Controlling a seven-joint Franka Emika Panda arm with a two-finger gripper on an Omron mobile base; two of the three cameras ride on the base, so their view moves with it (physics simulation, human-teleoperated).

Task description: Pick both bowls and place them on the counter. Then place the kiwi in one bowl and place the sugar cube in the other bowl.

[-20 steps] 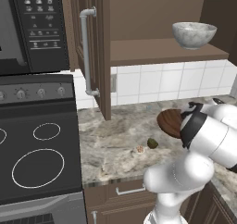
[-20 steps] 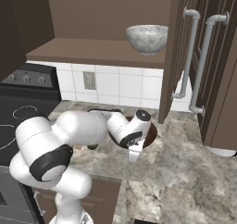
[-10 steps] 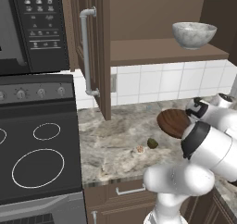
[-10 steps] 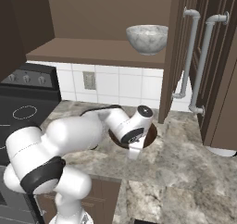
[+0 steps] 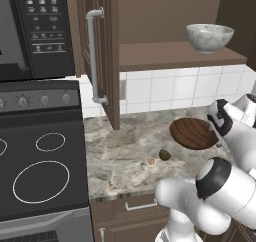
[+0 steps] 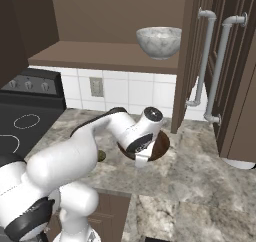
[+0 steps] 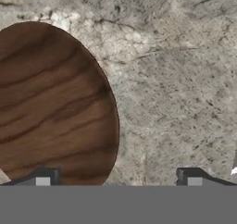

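Stovetop sits off at nine o'clock from where I stand. On the worktop toward the middle lie the sugar cube and, just beside it at three o'clock, the kiwi. The cube looks light and crumbly, so I would pinch it gently across two flat faces. The kiwi seems firmer but round and apt to roll, best taken across its short middle. Further right rests the wooden bowl, flat on the stone, stiff and probably smooth, best held by its rim. Up at one o'clock the marbled bowl stands on the cabinet shelf; it looks heavy and breakable, again a rim grip. The hand hovers over the wooden bowl's edge, spread wide, clasping nothing.
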